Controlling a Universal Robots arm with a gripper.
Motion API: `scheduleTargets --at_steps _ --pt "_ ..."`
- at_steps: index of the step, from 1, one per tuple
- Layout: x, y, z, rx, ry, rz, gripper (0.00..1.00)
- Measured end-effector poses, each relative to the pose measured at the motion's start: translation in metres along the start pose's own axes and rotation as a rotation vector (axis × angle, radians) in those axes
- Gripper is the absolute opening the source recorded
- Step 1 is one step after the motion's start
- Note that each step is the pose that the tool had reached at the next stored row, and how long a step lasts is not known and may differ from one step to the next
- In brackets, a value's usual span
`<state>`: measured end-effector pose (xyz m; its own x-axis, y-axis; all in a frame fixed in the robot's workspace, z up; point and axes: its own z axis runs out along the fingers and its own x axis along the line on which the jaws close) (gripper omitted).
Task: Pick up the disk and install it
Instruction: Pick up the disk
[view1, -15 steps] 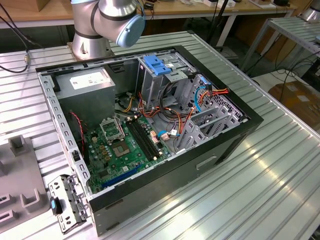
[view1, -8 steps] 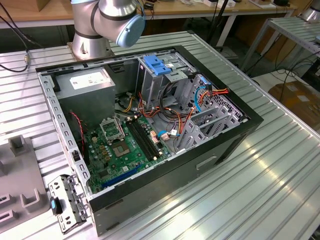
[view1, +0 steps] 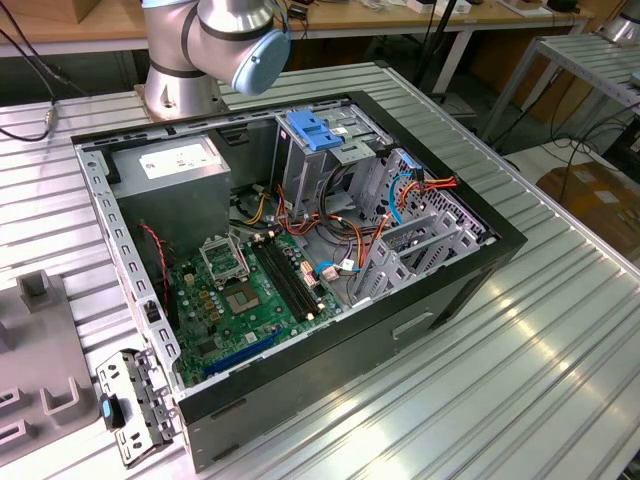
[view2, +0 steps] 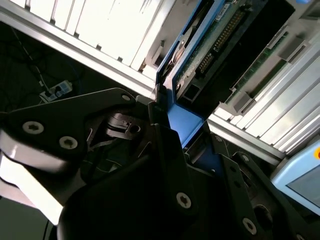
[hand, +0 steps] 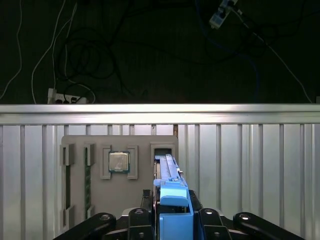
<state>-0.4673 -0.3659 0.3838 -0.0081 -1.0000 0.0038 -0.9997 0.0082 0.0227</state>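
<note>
A robot arm's gripper (hand: 169, 202) has its jaws drawn narrow on the disk (hand: 167, 167). In both wrist views the black fingers (hand: 145, 201) press against either side of its blue plastic rail (view2: 182, 120). The drive hangs on edge above its slot in the grey fixture tray (hand: 80, 145), just beside a processor chip (hand: 119, 161) seated in the same tray. In the exterior view the tray lies at about eight o'clock on the ribbed aluminium table (view1: 560, 350). It is well apart from the metal cage (view1: 300, 175) at about twelve o'clock inside the open computer case (view1: 400, 330), where a blue bracket (view1: 318, 130) sits on top. The hold looks to be on smooth plastic alone, so the disk could slip or twist between the fingers. Its far end is clear of the slot, so a tilt could no longer make it bind against the tray walls. Loose orange and yellow cables (view1: 345, 222) crowd the middle of the case beside the cage and could snag a rail or block a bay. A disk brought in skewed could also jam on the sheet metal. As for writing, the power supply (view1: 190, 200) at ten o'clock carries a white sticker (view1: 175, 160) whose print cannot be made out, and no lettering on the disk can be read.
</note>
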Motion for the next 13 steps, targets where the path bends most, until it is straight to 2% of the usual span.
scheduleTargets --at_steps 8,13 --pt "0.0 0.0003 -0.0111 0.0001 0.0 0.0 0.37" --pt "0.0001 0.0005 -0.0207 0.0001 -0.0001 0.0 0.37"
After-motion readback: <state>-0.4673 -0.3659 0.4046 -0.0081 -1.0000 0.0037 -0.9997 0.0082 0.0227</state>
